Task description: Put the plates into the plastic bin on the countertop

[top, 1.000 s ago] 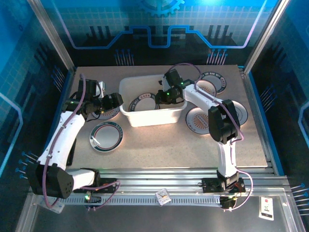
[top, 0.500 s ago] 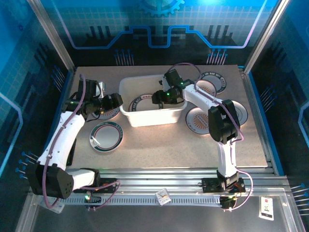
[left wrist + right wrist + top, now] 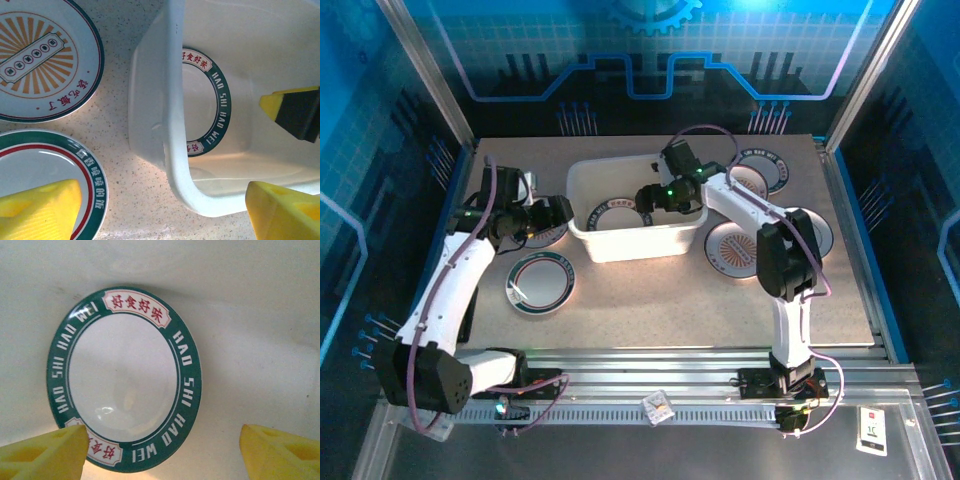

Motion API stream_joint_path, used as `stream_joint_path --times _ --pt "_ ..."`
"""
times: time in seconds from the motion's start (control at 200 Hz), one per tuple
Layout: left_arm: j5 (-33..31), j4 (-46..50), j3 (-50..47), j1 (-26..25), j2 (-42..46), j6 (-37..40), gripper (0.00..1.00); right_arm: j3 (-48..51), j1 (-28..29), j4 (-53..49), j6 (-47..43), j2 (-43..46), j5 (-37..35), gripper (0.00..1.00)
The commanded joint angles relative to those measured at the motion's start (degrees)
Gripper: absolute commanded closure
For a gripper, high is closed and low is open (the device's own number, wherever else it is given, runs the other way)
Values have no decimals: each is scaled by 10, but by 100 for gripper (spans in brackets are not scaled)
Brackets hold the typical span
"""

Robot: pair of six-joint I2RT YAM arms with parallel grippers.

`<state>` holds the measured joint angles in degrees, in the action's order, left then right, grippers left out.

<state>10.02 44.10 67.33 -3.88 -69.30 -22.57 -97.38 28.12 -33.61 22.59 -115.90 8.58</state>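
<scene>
green-rimmed plate, white centre, "hao shi hao wei" lettered round the rim, lying flat on the floor of the translucent white bin. right hand spread wide above it, gripping nothing. left hand spread too, at the bin's corner over the speckled surface.

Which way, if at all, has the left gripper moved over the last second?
No. The left gripper stays put, open, beside the plastic bin's left wall.
</scene>
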Motion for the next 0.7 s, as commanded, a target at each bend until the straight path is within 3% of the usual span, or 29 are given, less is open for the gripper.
stream_joint_path --times 0.0,0.365,0.695 --pt "-15 26 -8 7 25 -6 13 -10 9 -13 -15 37 -14 18" --pt "16 37 -53 70 61 -15 11 80 4 25 -13 173 -38 17" --pt "51 -40 -86 181 -23 -11 11 176 -13 36 20 282 -20 18"
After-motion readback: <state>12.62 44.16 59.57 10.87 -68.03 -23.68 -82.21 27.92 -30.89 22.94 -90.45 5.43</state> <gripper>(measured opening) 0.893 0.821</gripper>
